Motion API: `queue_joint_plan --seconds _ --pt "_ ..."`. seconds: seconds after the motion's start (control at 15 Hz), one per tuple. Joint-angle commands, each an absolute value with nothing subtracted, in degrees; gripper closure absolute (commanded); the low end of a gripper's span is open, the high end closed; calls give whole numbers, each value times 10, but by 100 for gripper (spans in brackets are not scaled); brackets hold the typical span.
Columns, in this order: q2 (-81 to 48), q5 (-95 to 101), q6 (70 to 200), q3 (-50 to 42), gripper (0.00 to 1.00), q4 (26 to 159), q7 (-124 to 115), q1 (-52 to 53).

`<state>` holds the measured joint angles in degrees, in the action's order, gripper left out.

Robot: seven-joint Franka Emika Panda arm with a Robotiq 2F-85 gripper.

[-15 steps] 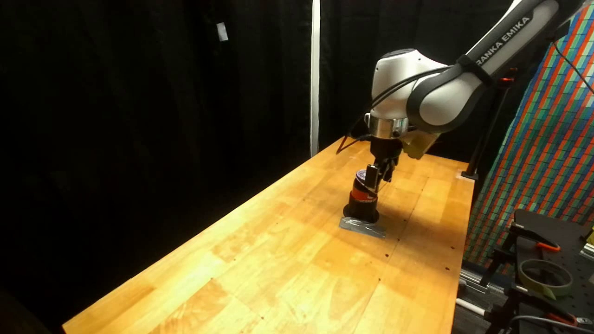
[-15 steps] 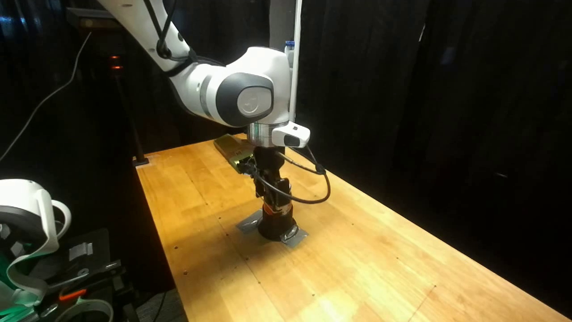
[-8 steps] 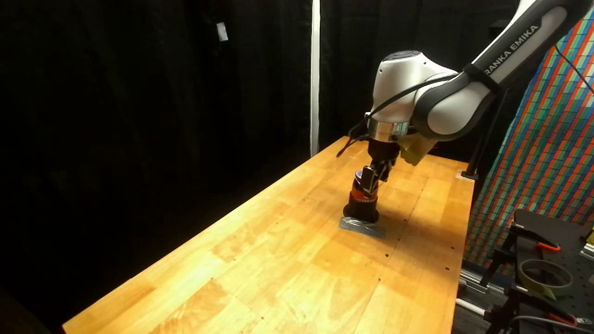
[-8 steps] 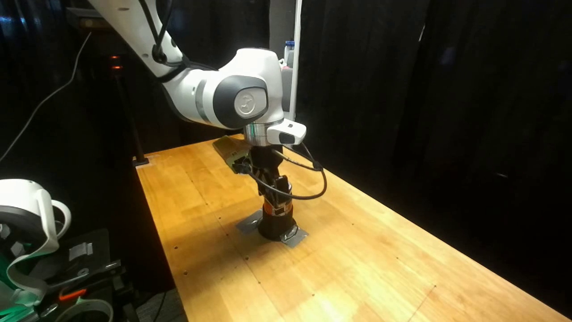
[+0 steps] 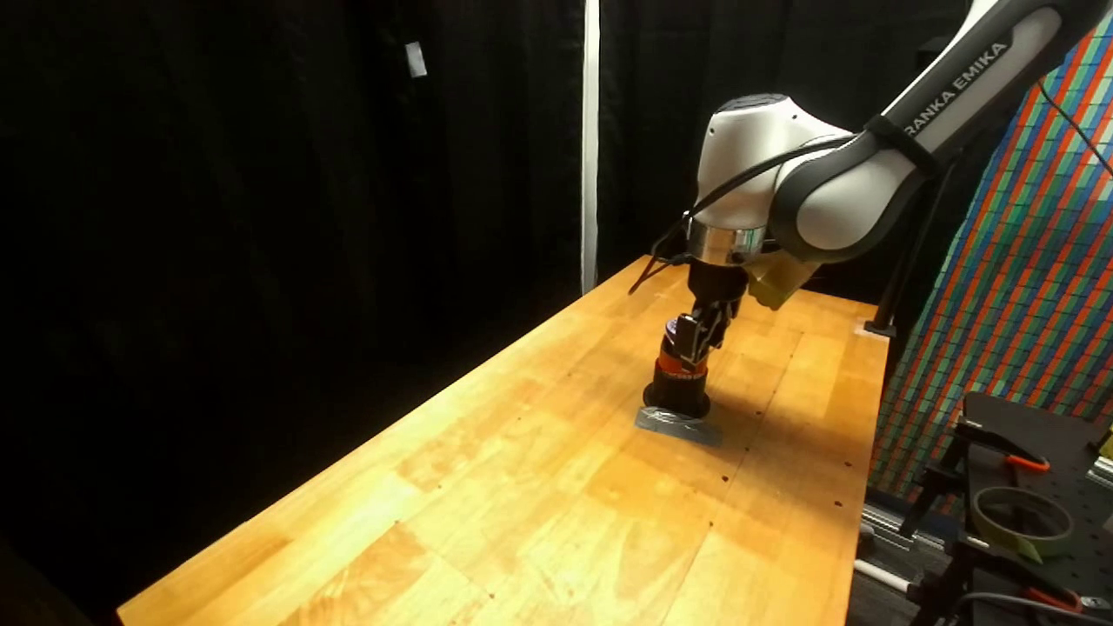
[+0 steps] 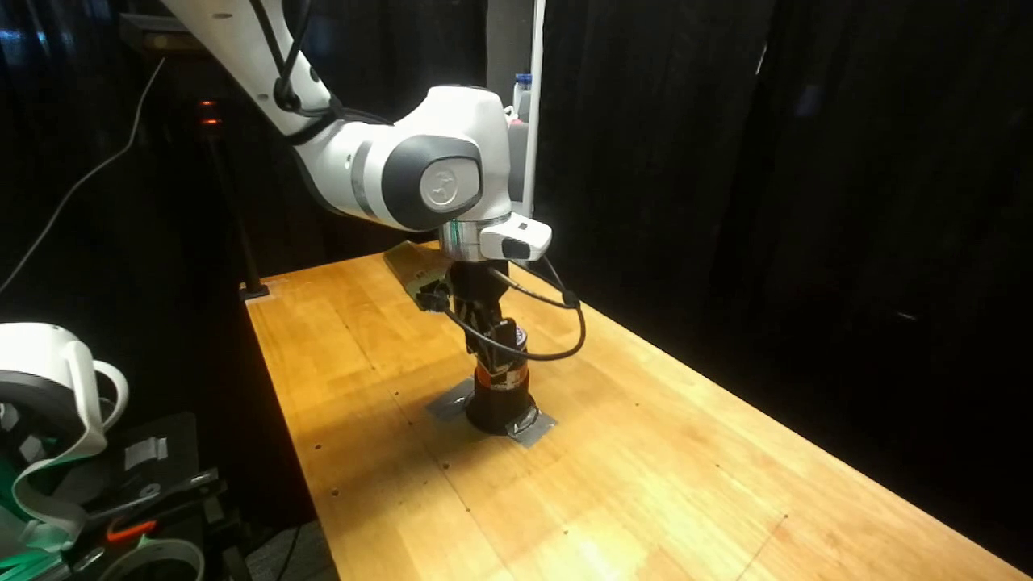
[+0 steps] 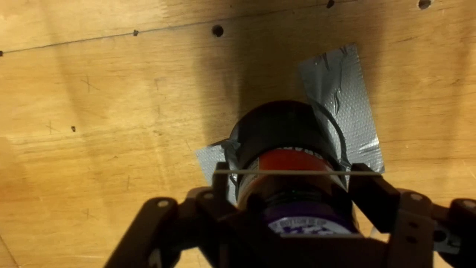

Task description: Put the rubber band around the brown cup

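Robot arm [image 6: 452, 173]: slightly lower and shifted sideways compared with a second ago; nearly matches half a second ago.
Gripper [image 7: 293, 172]: set lower than a second ago against the upper part of the brown cup [image 7: 293, 186].
Cup position: unchanged from the earlier frames, as is the black base [image 6: 496, 407] under it.
Cable [image 6: 539, 356]: black, looping across the front of the gripper in an exterior view.
Blocked sight: the gripper covers part of the cup in both exterior views.
Grey tape [image 7: 346, 111]: strips running from the base onto the wooden table [image 5: 487, 513].
Beside the table: a roll of tape [image 5: 1048, 546] on a black side table [image 5: 1026, 416]; dark curtain [image 5: 304, 261] behind.
Fingers [image 7: 375, 197]: spread well apart, one on each side of the cup in the wrist view; contact cannot be told.
Rubber band [image 7: 267, 172]: stretched straight between the fingertips, crossing the cup in that view; whether it encircles it cannot be told.
Cup: upright in the base, dark brown, orange-red stripe, purple ring, white top lettered "BUTTON IS UP".
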<state>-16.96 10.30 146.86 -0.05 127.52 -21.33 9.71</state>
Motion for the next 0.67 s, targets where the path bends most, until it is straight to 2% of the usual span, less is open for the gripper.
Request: queue_joint_plan --seconds 0.0,0.07,0.27,0.33,0.47,0.53,0.6 --pt "-154 87 1466 1 50 1285 -199 90" --pt "-149 87 1468 1 56 1289 -201 90" --pt "-138 86 1464 -1 60 1300 -199 88" --pt "-133 82 1458 0 65 1305 -195 86" --pt "-120 73 1447 3 78 1315 -186 82" --pt "-116 65 1440 5 89 1320 -175 78" --pt "-113 63 1440 5 91 1323 -171 75"
